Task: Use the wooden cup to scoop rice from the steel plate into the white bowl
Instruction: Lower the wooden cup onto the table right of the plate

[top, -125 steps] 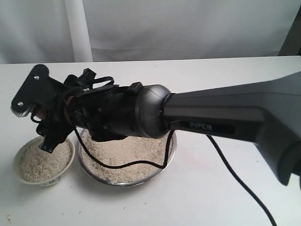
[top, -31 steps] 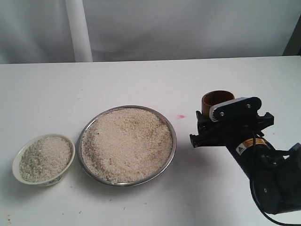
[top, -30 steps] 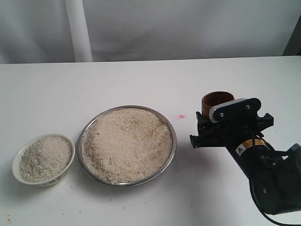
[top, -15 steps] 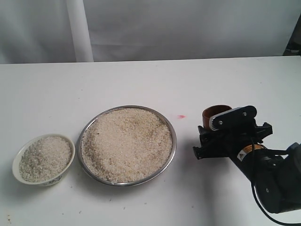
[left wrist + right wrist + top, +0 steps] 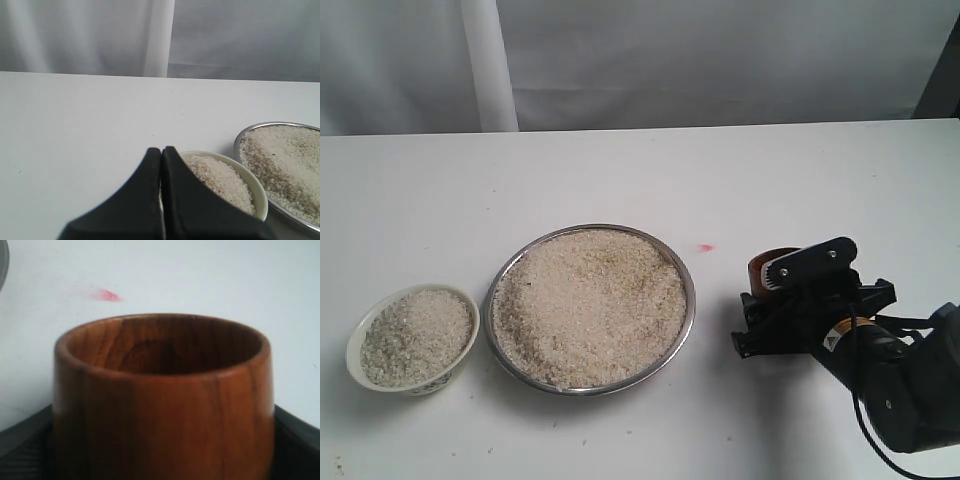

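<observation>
While your right gripper clamps the wooden cup upright, low to the right of the steel plate and apart from its rim, no scoop is under way. The cup looks empty; whether it touches the table, you cannot tell. Rice heaps the plate, and the white bowl just left of the plate looks nearly full. Your left gripper, jaws pressed together, hangs near that bowl. For another scoop, carry the cup over the plate and tip its mouth into the grains.
</observation>
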